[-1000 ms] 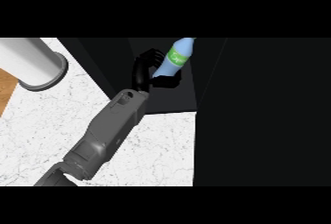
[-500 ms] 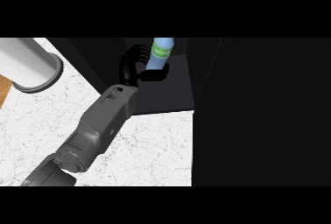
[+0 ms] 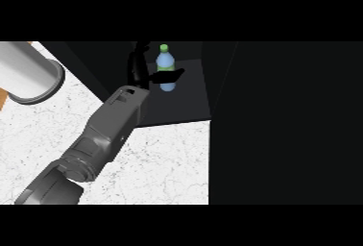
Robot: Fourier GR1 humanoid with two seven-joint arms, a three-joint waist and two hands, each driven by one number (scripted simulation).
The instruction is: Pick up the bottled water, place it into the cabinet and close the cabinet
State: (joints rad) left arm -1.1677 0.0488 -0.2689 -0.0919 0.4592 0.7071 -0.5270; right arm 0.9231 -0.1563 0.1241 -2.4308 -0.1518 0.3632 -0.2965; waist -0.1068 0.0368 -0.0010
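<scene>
The left hand (image 3: 144,67) reaches into the dark opening of the cabinet (image 3: 177,103), its grey forearm (image 3: 106,129) running up from the lower left across the white speckled counter (image 3: 149,163). The bottled water (image 3: 166,71) is inside the cabinet, toward the far side of the opening, just right of the hand. The fingers point up on the bottle's left while the thumb crosses in front of the green label, and the hand appears spread apart rather than clamped on the bottle; the black hand against the black interior leaves the exact contact hard to read.

The bottle stands upright: its long axis runs near to far in the view, green cap at the far end and base at the near end. It has been let go and stands on its base on the cabinet floor.

The large black panel (image 3: 284,125) at the right may be the open cabinet door, still to be swung shut now that the bottle is released. A white cylinder (image 3: 28,77) sits at the far left of the counter, well apart from the work. The right hand does not show.
</scene>
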